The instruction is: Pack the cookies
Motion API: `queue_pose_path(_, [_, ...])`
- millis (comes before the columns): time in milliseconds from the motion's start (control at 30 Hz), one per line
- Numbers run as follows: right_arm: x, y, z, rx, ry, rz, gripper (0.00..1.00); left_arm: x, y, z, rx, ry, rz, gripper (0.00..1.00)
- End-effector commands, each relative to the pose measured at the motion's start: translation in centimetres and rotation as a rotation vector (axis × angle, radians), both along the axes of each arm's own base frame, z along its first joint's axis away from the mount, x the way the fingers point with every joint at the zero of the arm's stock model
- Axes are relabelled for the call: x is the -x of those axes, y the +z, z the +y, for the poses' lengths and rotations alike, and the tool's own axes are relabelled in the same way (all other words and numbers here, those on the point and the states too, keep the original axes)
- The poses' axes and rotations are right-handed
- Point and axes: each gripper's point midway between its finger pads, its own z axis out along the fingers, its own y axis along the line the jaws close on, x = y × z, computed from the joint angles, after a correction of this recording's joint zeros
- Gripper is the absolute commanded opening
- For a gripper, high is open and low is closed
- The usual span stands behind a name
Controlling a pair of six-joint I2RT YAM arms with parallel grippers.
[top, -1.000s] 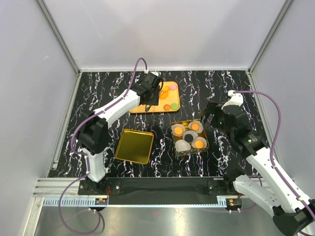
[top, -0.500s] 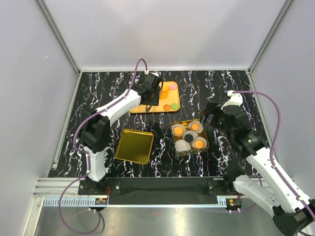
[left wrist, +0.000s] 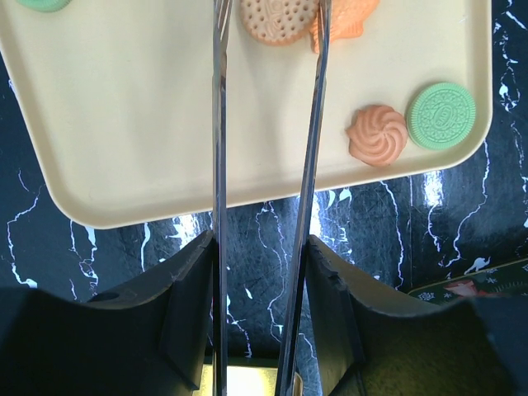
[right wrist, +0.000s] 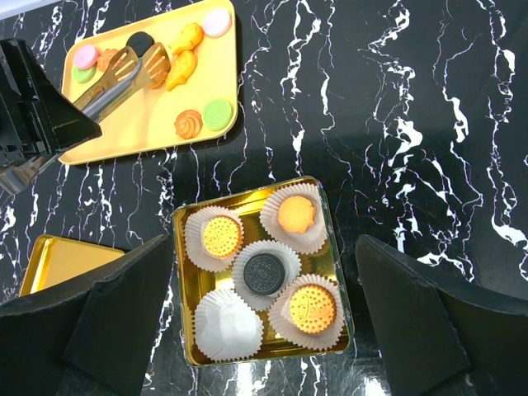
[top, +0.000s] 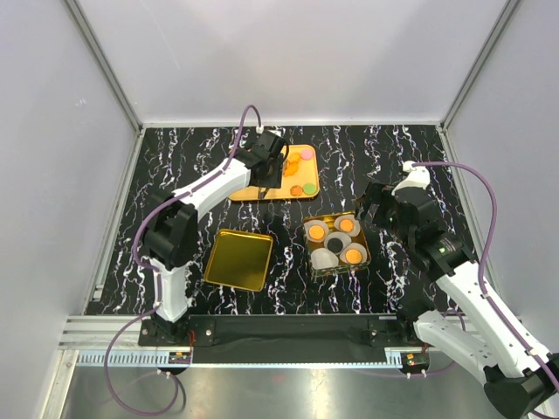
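Left arm (top: 210, 188) shifted, left tool (left wrist: 260, 272) clamping tongs (left wrist: 219, 124)

Tongs (left wrist: 219, 124) reach ahead of the left gripper (left wrist: 260, 239), over a yellow tray (left wrist: 124, 124); below the right gripper (right wrist: 264, 239), a gold tin (right wrist: 188, 285) of paper cups (right wrist: 227, 323); lid (right wrist: 58, 260) to its left; marble table (right wrist: 412, 124).

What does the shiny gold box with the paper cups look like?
The gold tin is square, shiny metal with rounded corners, lying flat and lidless on the black marbled table. Five white paper cups sit inside: three hold orange cookies, the middle one a black cookie, and one is empty. Nothing else touches it.
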Motion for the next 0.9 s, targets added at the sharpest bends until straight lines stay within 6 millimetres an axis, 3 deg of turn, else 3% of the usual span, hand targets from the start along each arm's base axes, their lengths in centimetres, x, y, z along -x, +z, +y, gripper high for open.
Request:
queue_pose_path(0, [-0.4,0.6,0.3,-0.016,0.002,-0.031,1.0,-1.3,0.5,-0.4,0.039,0.009,-0.038,0.49])
queue_pose_path(333, [-0.5,0.6,0.3,-0.016,0.001,-0.032,1.0,-1.1,0.4,-0.3,0.038,0.009,-0.032,0.44])
queue_pose_path(867, [-0.5,0.6,0.3,-0.015,0.001,-0.031,1.0,-0.7,6.1,1.4,0.033,0.036,-0.136,0.41])
